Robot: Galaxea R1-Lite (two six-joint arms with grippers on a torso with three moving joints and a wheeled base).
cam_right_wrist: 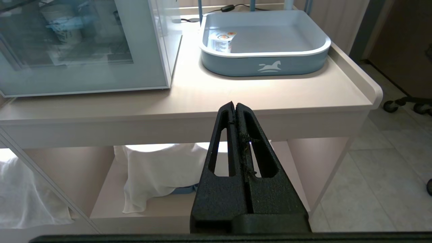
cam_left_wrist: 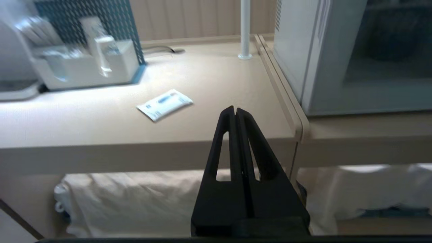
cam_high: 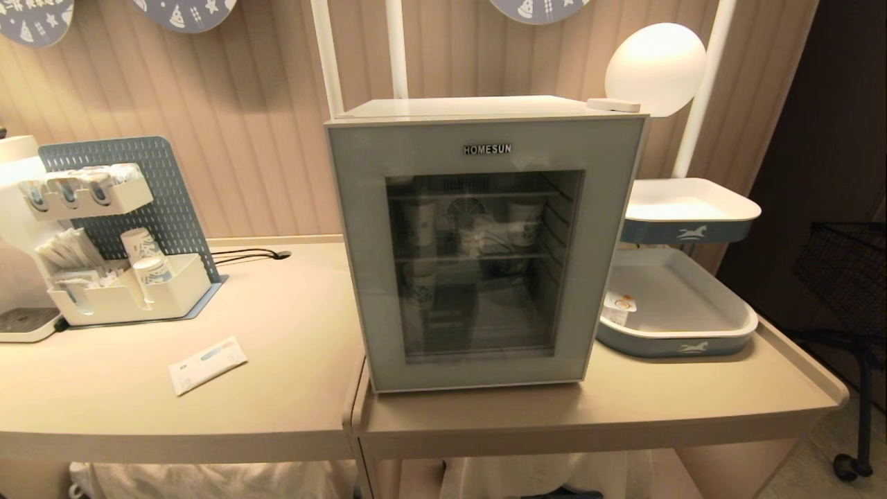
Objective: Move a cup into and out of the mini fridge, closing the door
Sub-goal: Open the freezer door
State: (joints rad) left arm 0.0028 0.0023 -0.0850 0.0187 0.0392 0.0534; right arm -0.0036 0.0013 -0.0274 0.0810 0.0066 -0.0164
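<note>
The mini fridge [cam_high: 478, 107] stands on the beige table, at the join of its two halves. Its door [cam_high: 360, 242], grey-framed glass lettered HOMESUN, is shut. Behind the glass I see wire shelves, a fan grille and dim paper cups. I cannot make out the cup among those shapes. Neither arm shows in the head view. My left gripper [cam_left_wrist: 235, 109] is shut and empty, low before the table's front edge, left of the fridge [cam_left_wrist: 297, 50]. My right gripper [cam_right_wrist: 235, 104] is shut and empty too, low before the edge, right of the door [cam_right_wrist: 84, 77].
A blue tray [cam_high: 679, 343] right of the fridge holds a small tub [cam_high: 619, 305] with an orange mark on its lid. A second tray [cam_high: 689, 229] sits above it. A white sachet [cam_high: 206, 364] and a pegboard organiser [cam_high: 132, 291] are on the left. A dark cart [cam_high: 852, 277] stands far right.
</note>
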